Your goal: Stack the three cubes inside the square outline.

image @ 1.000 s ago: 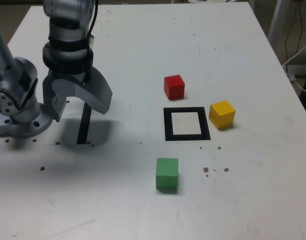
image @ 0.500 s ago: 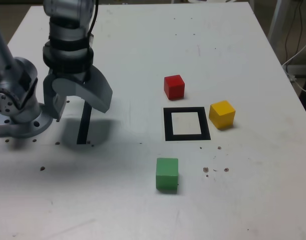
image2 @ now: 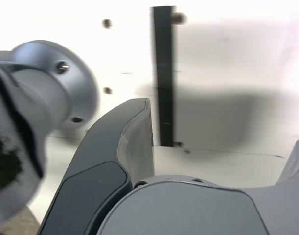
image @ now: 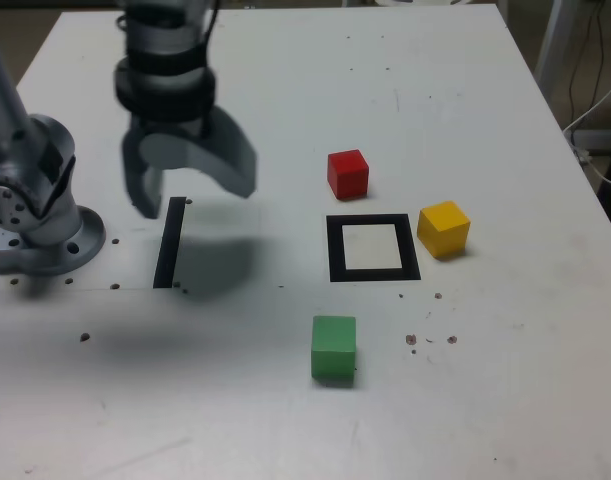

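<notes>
Gripper (image: 190,190) spread wide, empty, above black strip (image: 169,243). Around square outline (image: 373,248): red cube (image: 348,173) at eleven, yellow cube (image: 443,228) at three, green cube (image: 333,347) at seven.

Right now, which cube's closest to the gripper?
The red cube. It lies nearest the open gripper; the green cube and yellow cube sit farther away.

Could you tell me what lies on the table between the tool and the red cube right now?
Nothing: in the exterior view the stretch of white table between the open tool and the red cube is bare.
</notes>
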